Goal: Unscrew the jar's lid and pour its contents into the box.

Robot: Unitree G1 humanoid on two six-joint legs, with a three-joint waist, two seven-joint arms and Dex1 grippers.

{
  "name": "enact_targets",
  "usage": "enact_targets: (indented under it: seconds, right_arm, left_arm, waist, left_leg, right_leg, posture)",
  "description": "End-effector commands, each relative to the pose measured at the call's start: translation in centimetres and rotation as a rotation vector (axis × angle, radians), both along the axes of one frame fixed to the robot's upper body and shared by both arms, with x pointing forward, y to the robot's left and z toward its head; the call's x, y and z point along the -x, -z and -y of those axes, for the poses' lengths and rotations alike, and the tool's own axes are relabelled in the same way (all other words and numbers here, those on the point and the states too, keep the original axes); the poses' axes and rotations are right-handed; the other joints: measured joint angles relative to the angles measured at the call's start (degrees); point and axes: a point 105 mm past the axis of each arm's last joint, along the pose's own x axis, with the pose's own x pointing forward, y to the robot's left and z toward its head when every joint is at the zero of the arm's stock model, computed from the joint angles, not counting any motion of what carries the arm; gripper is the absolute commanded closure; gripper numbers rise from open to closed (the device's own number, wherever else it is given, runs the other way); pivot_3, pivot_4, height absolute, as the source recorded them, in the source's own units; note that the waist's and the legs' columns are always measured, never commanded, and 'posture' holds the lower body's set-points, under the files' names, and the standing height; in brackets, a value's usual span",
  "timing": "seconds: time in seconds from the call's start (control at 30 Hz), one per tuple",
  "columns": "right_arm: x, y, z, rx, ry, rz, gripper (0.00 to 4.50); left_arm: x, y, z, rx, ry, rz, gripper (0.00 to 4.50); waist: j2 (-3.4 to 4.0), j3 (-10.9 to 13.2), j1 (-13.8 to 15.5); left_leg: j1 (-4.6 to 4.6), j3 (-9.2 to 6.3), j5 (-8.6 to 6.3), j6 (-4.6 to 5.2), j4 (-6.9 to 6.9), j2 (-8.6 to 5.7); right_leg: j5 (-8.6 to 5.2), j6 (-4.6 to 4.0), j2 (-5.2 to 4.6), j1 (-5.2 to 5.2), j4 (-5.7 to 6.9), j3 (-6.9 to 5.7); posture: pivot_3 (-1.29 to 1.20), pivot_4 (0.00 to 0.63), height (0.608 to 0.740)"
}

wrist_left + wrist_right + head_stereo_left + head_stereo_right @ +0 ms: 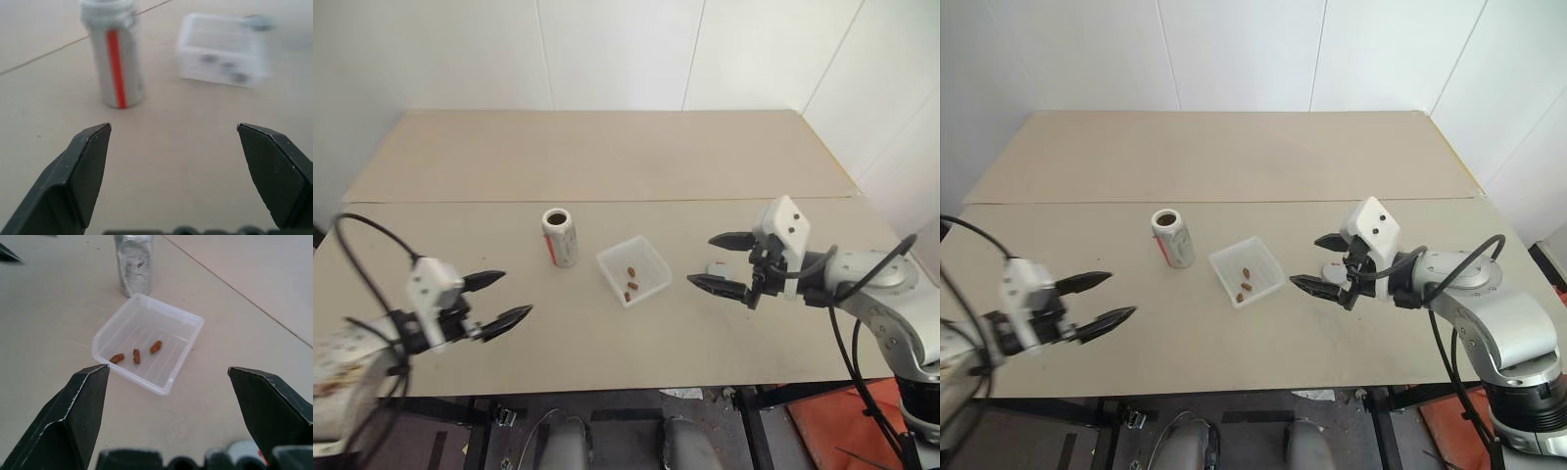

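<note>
Jar work looks all but finished, judging by how things lie. Nearest, at the lower left of the left eye view, the left gripper (500,299) hangs above the table (607,147) with its 2 fingers spread wide, holding nothing. At the right of the frame, a little farther up, the right gripper (724,261) is just as wide and just as empty, its tips aimed toward the middle. Just beside its lower finger lies the lid (720,269), a small grey cap on the table, partly hidden.

Mid-frame sits the box (651,257), and in it are 3 brown pieces, the contents (136,355), lying apart on the ribbed bottom. Just up and left of the box stands the jar (560,236), upright, open-mouthed, near the box but not touching it. Farther back the table runs bare to the white wall.

I judge the step in hand to be the retreat after pouring. To do it well, both arms should draw away up and outward, well apart from the jar, which is tall, narrow and likely light now and would tip at a nudge. The right fingers should lift before swinging, so they do not sweep the lid or clip the box rim.
</note>
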Motion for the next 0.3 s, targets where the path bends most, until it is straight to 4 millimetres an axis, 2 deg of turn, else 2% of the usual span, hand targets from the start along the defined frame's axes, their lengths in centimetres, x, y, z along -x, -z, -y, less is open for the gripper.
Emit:
enact_targets:
  seconds: [0.03, 0.17, 0.3]
  right_arm:
    - [0.3, -1.2, 0.6, -0.004, -0.004, 0.07, 0.0]
    - [0.3, -1.2, 1.1, -0.001, 0.002, 0.074, 0.0]
    - [0.3, -1.1, 1.3, -0.002, 0.007, 0.072, 0.0]
  left_arm:
    - [1.9, -3.4, -1.4, -0.001, 0.086, 0.057, 0.02]
    - [1.8, -4.7, -3.1, -0.038, 0.015, 0.091, 0.02]
    - [1.7, -4.4, -2.1, -0.036, 0.04, 0.079, 0.02]
  waist:
    - [0.0, 0.0, 0.2]
    - [0.0, 0.0, 0.0]
    - [0.0, 0.0, -0.1]
  left_leg:
    - [0.01, 0.0, 0.0, 0.0, -0.01, 0.0]
    - [0.01, 0.02, 0.0, 0.0, -0.02, -0.01]
    - [0.01, 0.03, 0.0, 0.0, -0.04, 0.02]
  right_leg:
    - [0.0, 0.0, 0.0, 0.02, -0.03, -0.01]
    - [-0.02, 0.01, 0.01, 0.01, -0.03, 0.02]
    - [-0.01, 0.01, 0.04, 0.0, -0.02, 0.03]
  posture:
    - [0.0, 0.15, 0.74]
    - [0.0, 0.15, 0.74]
    - [0.0, 0.15, 0.74]
